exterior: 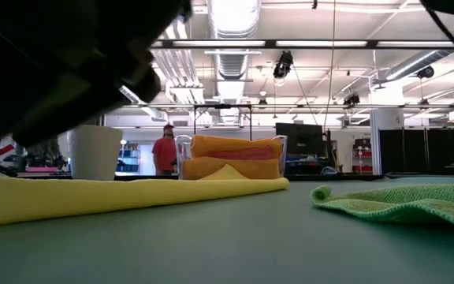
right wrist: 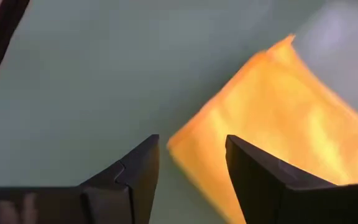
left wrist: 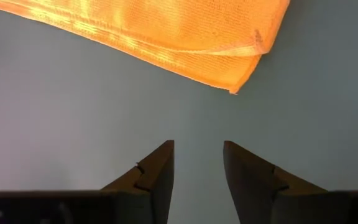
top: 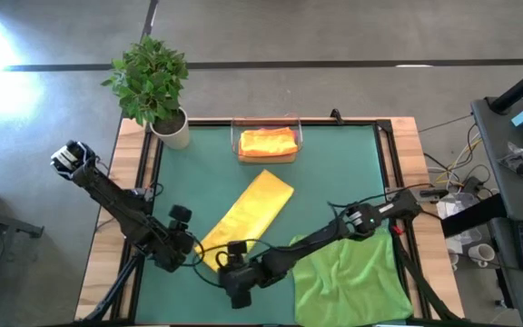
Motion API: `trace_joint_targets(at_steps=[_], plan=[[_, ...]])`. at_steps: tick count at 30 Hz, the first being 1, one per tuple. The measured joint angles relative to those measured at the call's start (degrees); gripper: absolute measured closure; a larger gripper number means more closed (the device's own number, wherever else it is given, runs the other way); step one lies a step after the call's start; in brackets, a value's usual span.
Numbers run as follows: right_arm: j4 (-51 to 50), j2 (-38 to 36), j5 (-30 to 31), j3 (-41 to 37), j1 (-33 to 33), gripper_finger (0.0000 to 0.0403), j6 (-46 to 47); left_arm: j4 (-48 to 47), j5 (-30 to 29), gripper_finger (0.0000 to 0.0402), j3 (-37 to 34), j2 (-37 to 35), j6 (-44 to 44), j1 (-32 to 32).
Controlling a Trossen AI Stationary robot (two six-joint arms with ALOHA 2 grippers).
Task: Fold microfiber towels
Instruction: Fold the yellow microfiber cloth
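A yellow microfiber towel (top: 252,213), folded into a long strip, lies slantwise on the green mat (top: 334,163). My left gripper (top: 193,247) hovers open over bare mat just off the strip's near-left corner (left wrist: 238,78). My right gripper (top: 230,263) hangs open above the strip's near end (right wrist: 241,143), with a corner showing between its fingers. Neither gripper touches the yellow towel. A green towel (top: 352,272) lies rumpled at the near right. Folded orange towels (top: 267,143) sit in the clear tray (top: 296,136) at the far edge.
A potted plant (top: 152,82) in a white pot stands at the far left corner. In the low view a person in red (exterior: 164,150) stands in the room behind the table. The right arm (top: 334,238) reaches across the green towel's far edge.
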Motion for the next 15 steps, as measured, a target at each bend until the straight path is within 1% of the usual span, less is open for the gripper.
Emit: trace_joint_targets(at_steps=[4, 8, 12, 15], plan=[[-3.2, 2.0, 0.3, 4.9, -1.3, 0.0238, 1.3, 0.0, 0.0, 0.0278, 0.0, -0.1, -1.3, -0.4], [-5.3, 2.1, -0.6, 3.9, -3.3, 0.0272, 6.1, -0.1, 0.0, 0.0278, 0.0, -0.1, -1.3, -0.9], [-4.5, 2.2, -5.5, 2.4, -4.8, 0.0318, 9.6, -0.1, 0.1, 0.0278, -0.1, -0.1, -1.3, -1.0], [-3.9, 2.2, -8.4, 1.6, -5.0, 0.035, 10.2, -0.1, 0.1, 0.0278, -0.1, -0.1, -1.3, -1.0]])
